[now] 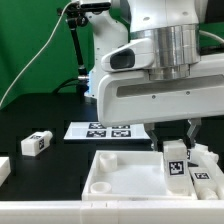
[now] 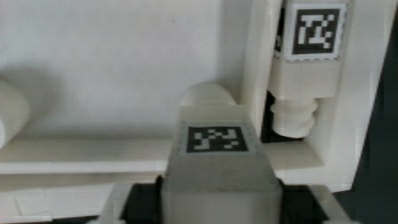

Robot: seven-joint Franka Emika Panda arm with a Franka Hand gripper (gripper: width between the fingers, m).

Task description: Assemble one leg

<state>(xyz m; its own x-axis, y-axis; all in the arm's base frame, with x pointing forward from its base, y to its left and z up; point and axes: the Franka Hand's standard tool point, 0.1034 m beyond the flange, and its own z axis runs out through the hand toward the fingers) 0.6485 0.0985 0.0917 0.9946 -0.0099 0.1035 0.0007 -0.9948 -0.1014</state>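
My gripper (image 1: 177, 143) is shut on a leg (image 1: 176, 165), a white square-section block with a tag on its face. It holds the leg upright over the corner of the large white panel (image 1: 125, 172) at the exterior view's right. In the wrist view the held leg (image 2: 217, 140) runs out from between the jaws of my gripper (image 2: 217, 195), and its rounded end is over the panel (image 2: 107, 90). I cannot tell whether the end touches the panel. A second leg (image 2: 310, 55) lies along the panel's edge, close beside the held one.
A third leg (image 1: 37, 143) lies on the black table at the exterior view's left, with another white part (image 1: 4, 168) at the edge beyond it. The marker board (image 1: 108, 130) lies behind the panel. The second leg (image 1: 206, 178) lies at the panel's right.
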